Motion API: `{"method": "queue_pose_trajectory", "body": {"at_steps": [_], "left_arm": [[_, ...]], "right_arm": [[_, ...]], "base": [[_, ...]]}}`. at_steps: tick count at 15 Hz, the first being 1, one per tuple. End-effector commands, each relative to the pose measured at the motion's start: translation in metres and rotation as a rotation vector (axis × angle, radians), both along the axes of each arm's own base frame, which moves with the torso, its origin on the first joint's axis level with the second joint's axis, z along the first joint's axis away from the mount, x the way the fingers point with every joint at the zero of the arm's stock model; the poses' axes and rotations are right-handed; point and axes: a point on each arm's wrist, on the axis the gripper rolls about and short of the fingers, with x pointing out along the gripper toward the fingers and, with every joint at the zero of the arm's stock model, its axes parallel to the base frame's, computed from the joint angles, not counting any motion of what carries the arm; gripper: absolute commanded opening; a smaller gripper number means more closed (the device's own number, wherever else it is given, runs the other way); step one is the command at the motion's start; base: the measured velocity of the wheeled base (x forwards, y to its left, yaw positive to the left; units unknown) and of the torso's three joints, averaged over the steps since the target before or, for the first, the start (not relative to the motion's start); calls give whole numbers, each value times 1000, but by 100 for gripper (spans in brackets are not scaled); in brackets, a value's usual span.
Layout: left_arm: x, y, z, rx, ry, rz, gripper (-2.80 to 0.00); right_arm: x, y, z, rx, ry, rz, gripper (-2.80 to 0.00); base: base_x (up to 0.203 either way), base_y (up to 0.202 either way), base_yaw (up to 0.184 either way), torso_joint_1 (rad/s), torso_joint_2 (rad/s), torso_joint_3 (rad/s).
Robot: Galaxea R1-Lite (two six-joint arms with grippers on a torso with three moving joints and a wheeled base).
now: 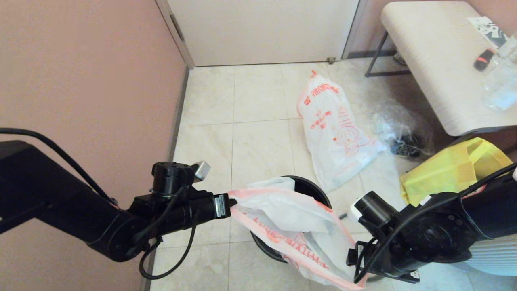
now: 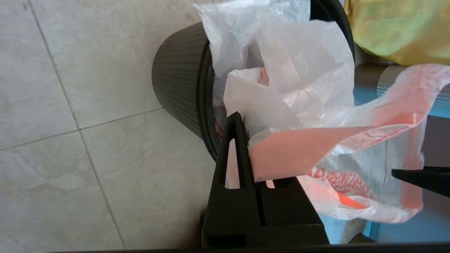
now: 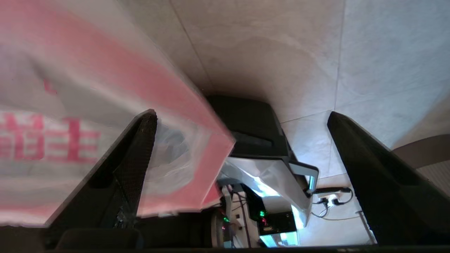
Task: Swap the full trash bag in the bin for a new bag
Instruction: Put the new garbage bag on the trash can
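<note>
The tiled floor [image 1: 258,133] is the biggest thing here, and a pale bench [image 1: 436,68] stands at the far right, well away from both grippers. The full trash bag [image 1: 335,129] lies on the floor past the bin, well apart from the two grippers. A yellow fabric tote [image 1: 448,169] sits on the floor just beyond the right arm, and a clear plastic bag [image 1: 400,133] with dark things inside lies between the tote and the full bag.

The new bag [image 1: 291,226] is thin and limp. It hangs stretched between the two grippers, draped over the top of the bin [image 1: 313,190]. The small black bin stands on the floor between the two grippers, mostly hidden under the bag.

The left gripper [image 2: 255,175] is on the bin's left side, right at its rim. Its fingers are pressed together, pinching the orange edge of the new bag.

The right gripper [image 3: 242,179] is on the bin's near right side. Its fingers [image 3: 372,175] are spread wide. A corner of the new bag lies across one finger, and the other finger is clear of the bag.
</note>
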Motion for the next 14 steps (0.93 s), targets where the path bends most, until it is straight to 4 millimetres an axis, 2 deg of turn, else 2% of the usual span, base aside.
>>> {"method": "queue_pose_trajectory", "body": {"at_steps": [1, 6, 8, 10, 14], "left_arm": [[1, 1, 1, -6, -3, 6, -280], [6, 11, 0, -7, 1, 33, -280], [7, 11, 0, -7, -1, 37, -280], [8, 13, -1, -2, -4, 42, -280], [17, 10, -21, 88, 15, 3, -280]], "right_arm": [[5, 3, -8, 1, 6, -4, -280], [19, 21, -25, 121, 55, 49, -280], [18, 26, -21, 130, 49, 69, -280], [10, 20, -15, 115, 67, 66, -280], [18, -1, -30, -33, 71, 19, -280]], "base": [[0, 0, 0, 0, 0, 0], [0, 0, 0, 0, 0, 0], [0, 0, 0, 0, 0, 0], [0, 0, 0, 0, 0, 0], [0, 0, 0, 0, 0, 0]]}}
